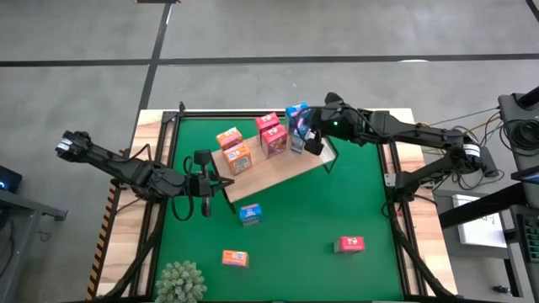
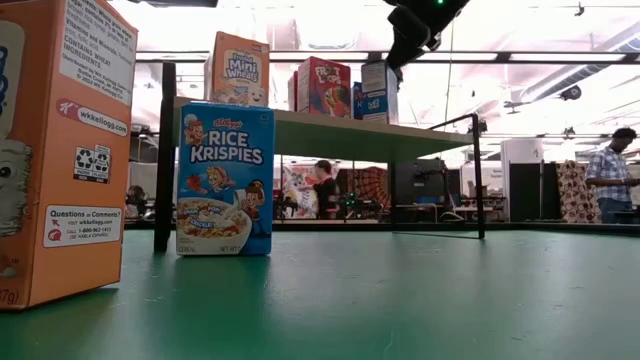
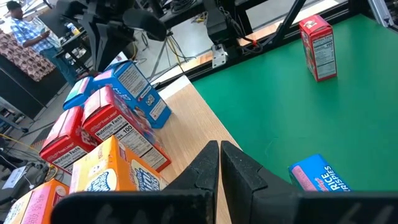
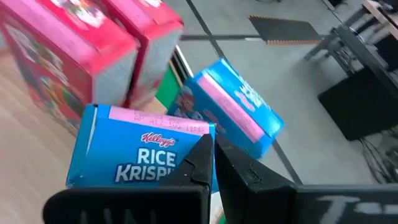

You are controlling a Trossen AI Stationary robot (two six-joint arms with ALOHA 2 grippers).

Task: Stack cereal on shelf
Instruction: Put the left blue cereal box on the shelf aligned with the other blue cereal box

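Three light, stiff cardboard cereal boxes are still lying on the tabletop at six o'clock of the shelf, each best pinched across its narrow sides, while both grippers' jaws are sitting nearly closed, holding nothing.

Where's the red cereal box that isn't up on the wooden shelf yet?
In the high view, the lone red box stands on the green mat toward the right front, well apart from the shelf.
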